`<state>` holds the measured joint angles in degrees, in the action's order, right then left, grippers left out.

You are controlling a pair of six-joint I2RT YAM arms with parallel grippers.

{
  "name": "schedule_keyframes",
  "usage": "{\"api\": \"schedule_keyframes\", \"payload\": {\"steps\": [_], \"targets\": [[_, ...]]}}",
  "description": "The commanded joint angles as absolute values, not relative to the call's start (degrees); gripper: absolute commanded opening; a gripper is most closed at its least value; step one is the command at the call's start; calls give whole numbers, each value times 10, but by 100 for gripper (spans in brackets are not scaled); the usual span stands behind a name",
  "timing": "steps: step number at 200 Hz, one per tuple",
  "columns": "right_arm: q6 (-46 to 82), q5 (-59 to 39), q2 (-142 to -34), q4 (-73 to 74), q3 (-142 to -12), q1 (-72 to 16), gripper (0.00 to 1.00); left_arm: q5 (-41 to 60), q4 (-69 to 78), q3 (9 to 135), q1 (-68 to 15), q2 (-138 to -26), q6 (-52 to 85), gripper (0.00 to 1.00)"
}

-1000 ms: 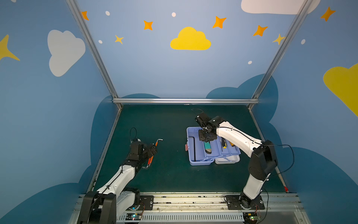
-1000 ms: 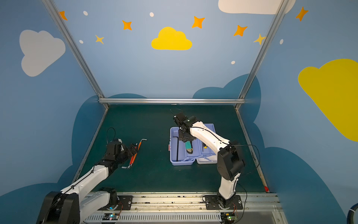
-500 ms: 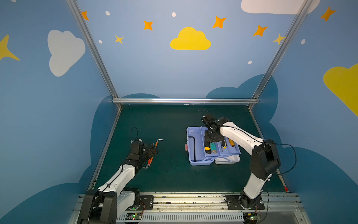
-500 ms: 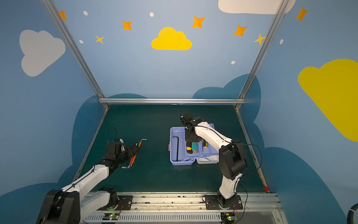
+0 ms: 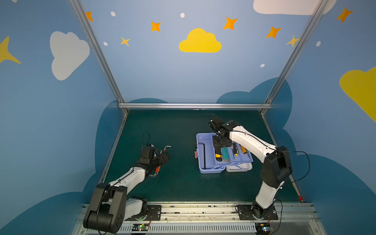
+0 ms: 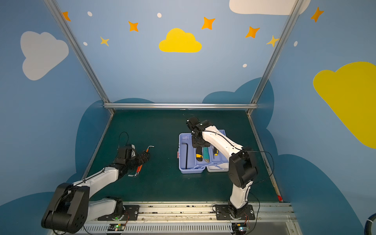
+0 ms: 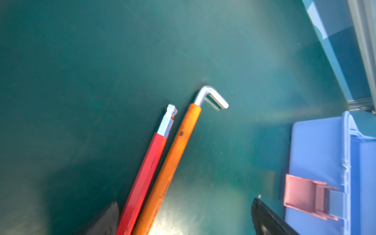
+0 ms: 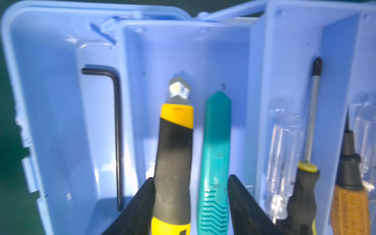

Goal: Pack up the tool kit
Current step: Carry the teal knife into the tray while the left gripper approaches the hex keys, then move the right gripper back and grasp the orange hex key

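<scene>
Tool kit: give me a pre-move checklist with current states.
1. Nothing gripped: right end effector has its jaws apart, straddling yellow-black tool and teal tool in the middle tray. ok
2. Open for a pick: left end effector, jaws wide over the mat. ok
3. Clean single pick: red hex key and orange hex key lie close side by side. not ok
4. Stowed: black hex key lies in the base. ok
5. Access: lid folded open. ok
6. Both tray tools seated flat. cannot tell
</scene>
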<state>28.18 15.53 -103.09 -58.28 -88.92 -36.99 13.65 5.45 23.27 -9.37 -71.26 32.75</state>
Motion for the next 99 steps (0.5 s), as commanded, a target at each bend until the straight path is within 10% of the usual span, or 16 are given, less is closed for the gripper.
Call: {"api": "schedule_keyframes", "payload": {"steps": [1,99], "targets": [[261,114,-1000,-568,-907,-389,59,153,68,235,-119,-728,341,100],[219,18,-1126,-555,-1020,-451,58,159,188,262,-235,-788,420,100]]}}
